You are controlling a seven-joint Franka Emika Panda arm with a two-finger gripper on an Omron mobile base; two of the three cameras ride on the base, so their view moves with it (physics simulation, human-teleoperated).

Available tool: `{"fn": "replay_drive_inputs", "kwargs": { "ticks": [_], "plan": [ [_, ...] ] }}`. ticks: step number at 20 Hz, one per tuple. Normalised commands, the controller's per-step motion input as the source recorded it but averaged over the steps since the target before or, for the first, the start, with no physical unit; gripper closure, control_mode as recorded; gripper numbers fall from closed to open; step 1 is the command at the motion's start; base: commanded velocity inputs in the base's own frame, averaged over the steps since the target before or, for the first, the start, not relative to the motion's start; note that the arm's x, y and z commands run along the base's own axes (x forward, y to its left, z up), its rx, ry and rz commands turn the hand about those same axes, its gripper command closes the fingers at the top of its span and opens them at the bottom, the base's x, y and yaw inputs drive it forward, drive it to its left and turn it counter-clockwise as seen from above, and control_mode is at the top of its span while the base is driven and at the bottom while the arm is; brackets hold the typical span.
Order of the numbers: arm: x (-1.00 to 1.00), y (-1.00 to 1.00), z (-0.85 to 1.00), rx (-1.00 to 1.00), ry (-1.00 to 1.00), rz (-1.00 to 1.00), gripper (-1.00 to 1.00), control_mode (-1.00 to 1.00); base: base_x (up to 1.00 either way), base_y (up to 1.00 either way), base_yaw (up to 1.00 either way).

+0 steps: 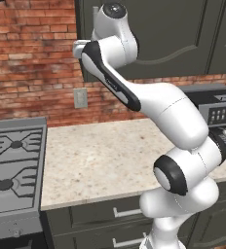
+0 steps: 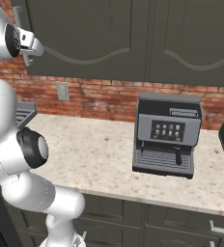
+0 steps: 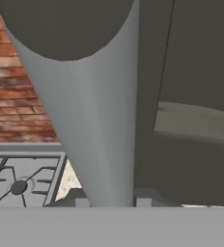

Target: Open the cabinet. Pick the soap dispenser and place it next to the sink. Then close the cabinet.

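Dark grey-green cabinet (image 2: 133, 38), door shut flush against its frame, spans the wall above the counter. Speckled beige counter (image 1: 105, 155) runs below the cabinet; stove (image 1: 12, 170) at its far left, grey coffee machine (image 2: 166, 135) below the cabinet's middle doors. Arm reaches up to the cabinet's left edge.

Silver bar handle (image 3: 94, 135) stands vertical on the cabinet door, seen very close from the hand camera and running straight down between the fingertips. Gripper (image 3: 110, 200) is clamped on this handle, jaws drawn in against both sides of the bar.

Soap dispenser and sink: neither to be located here; dispenser presumably behind the shut cabinet door.

Step in hand, as judged: opening the door. Pick, place and close all remain.

Risks:
- smooth round bar could slip out of the pinch if the pull is straight rather than following the hinge arc
- hinge side not visible; a pull the wrong way would jam
- the swinging door may strike the forearm near the cabinet's left edge
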Motion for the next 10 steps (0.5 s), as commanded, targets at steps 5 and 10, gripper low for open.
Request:
{"fn": "replay_drive_inputs", "kwargs": {
  "ticks": [5,10],
  "plan": [
    [0.14,-0.13,0.0,0.0,0.0,-0.01,1.0,-1.0,0.0,0.0,0.0],
    [0.31,-0.42,-0.01,0.0,0.0,-0.02,1.0,-1.0,0.0,0.0,0.0]
  ]
}}
